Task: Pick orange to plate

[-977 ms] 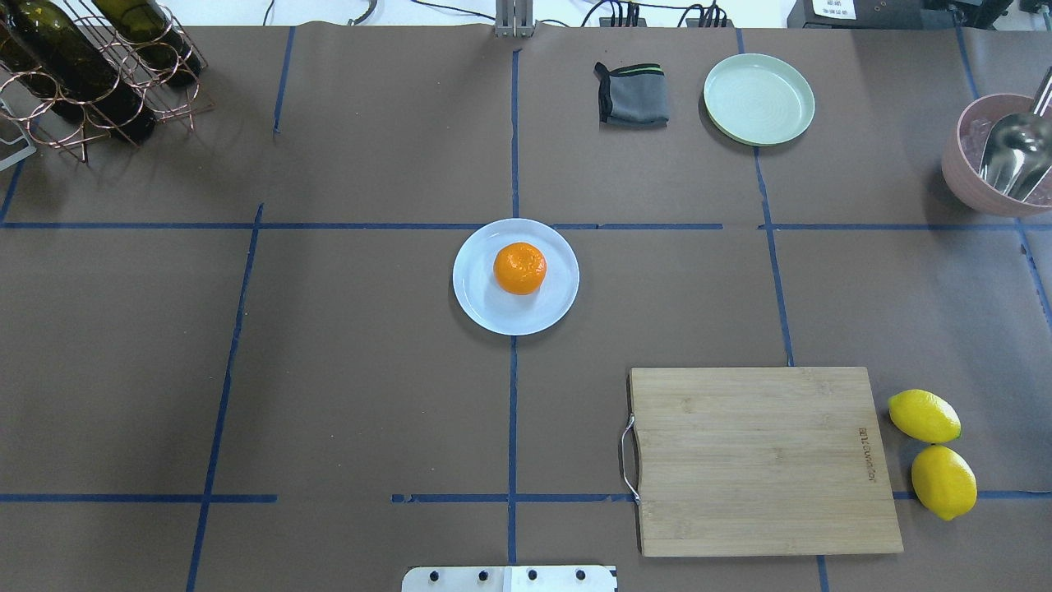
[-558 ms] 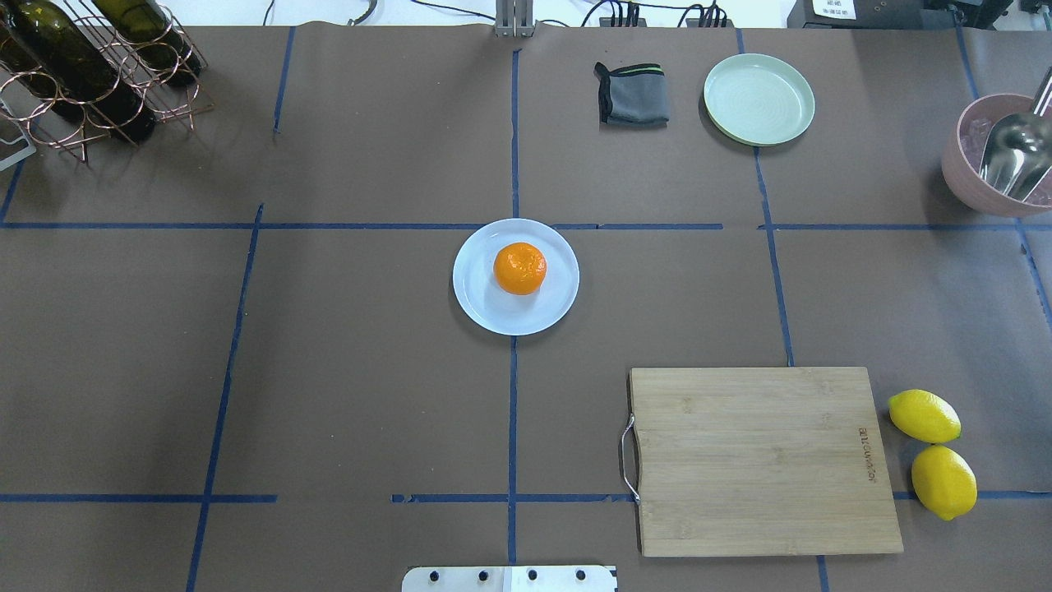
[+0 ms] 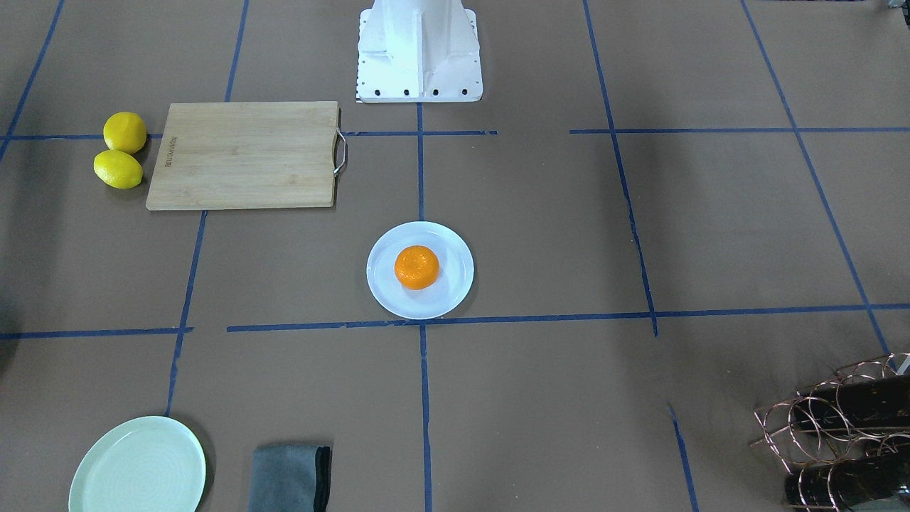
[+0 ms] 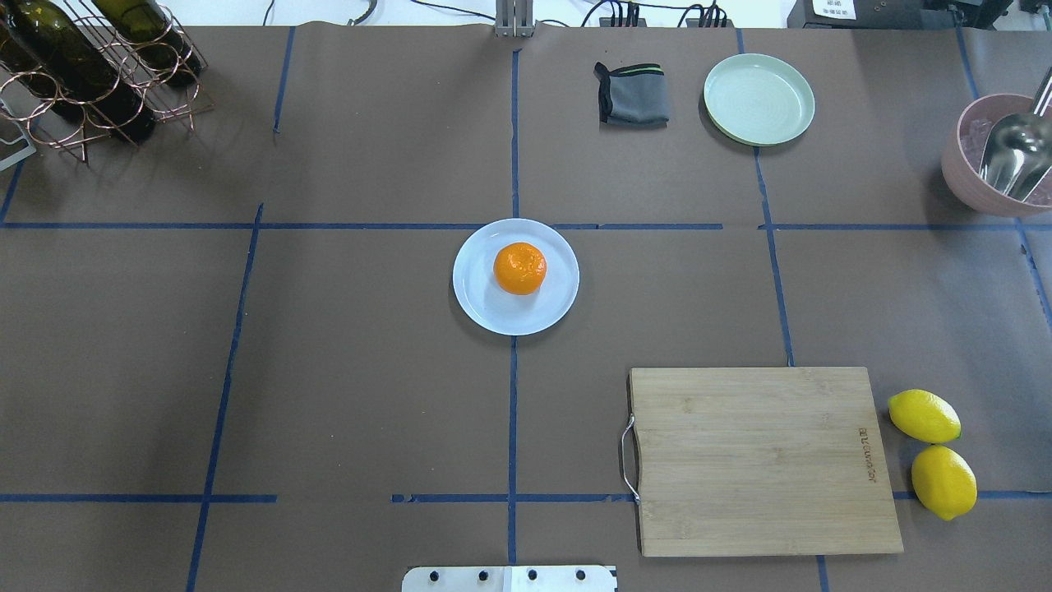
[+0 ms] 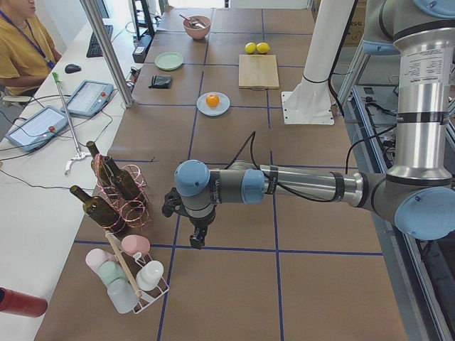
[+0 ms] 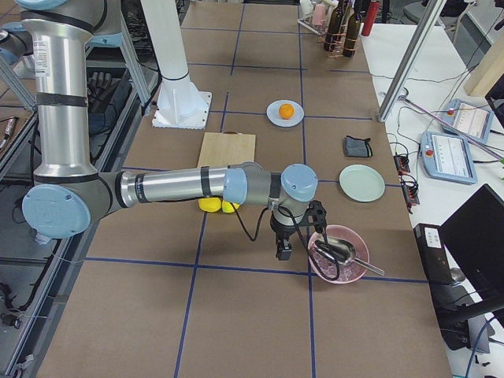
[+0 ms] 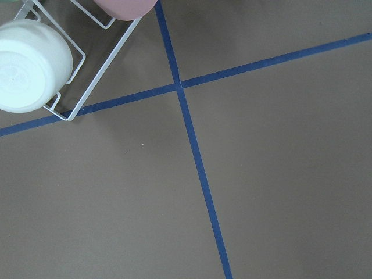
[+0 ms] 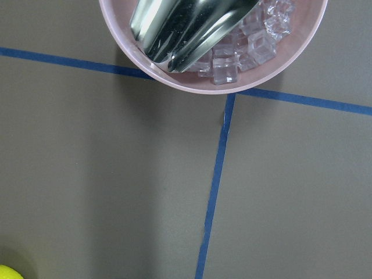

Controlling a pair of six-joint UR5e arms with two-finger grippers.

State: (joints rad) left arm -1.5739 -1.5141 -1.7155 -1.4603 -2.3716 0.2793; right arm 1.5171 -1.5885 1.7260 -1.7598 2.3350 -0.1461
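Observation:
The orange sits on the white plate at the middle of the table, a little toward the plate's far side; the front-facing view shows the orange on the plate too. Neither arm reaches into these two views. In the left side view my left gripper hangs far from the plate, beside the bottle rack, and I cannot tell its state. In the right side view my right gripper hangs by the pink bowl, and I cannot tell its state either. No fingers show in the wrist views.
A wooden cutting board lies near right, with two lemons beside it. At the back are a mint-green plate and a grey cloth. A pink bowl with ice and a scoop is far right, a bottle rack back left.

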